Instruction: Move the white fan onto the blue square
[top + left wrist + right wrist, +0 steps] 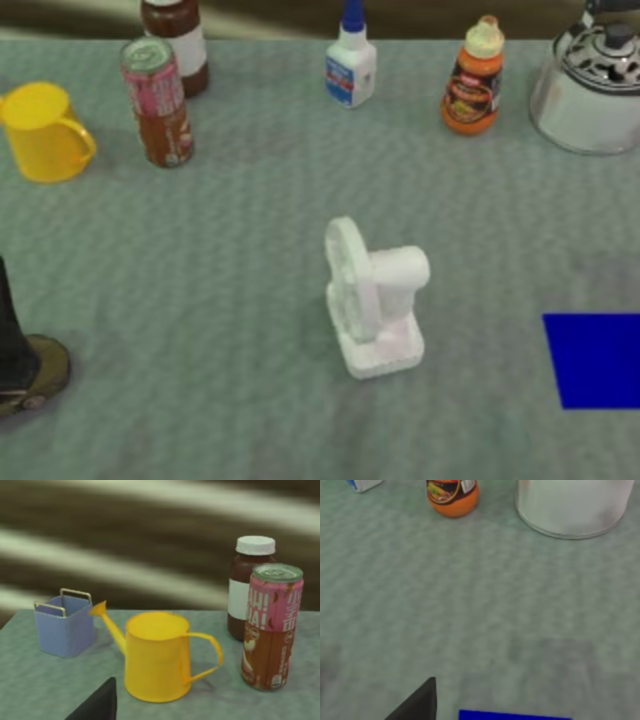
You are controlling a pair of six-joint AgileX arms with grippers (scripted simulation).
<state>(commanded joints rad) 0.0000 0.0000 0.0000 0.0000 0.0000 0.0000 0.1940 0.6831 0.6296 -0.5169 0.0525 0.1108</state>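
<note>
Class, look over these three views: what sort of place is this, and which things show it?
Likely a rendered tabletop test scene: a grey-green table with unrelated household items, like the white fan, a yellow watering can and a kettle.

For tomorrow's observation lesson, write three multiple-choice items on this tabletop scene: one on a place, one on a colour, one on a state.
1. Where is the blue square?
A. At the table's right edge
B. Beside the yellow watering can
C. Under the fan

2. What colour is the glue bottle's cap?
A. Red
B. Blue
C. White

3. How is the white fan?
A. Lying on its side
B. Held in the air
C. Standing upright on the table

Key: 1 A, the top view shows it at the right edge; 2 B, the cap is blue; 3 C, its base rests on the cloth, untouched.
</note>
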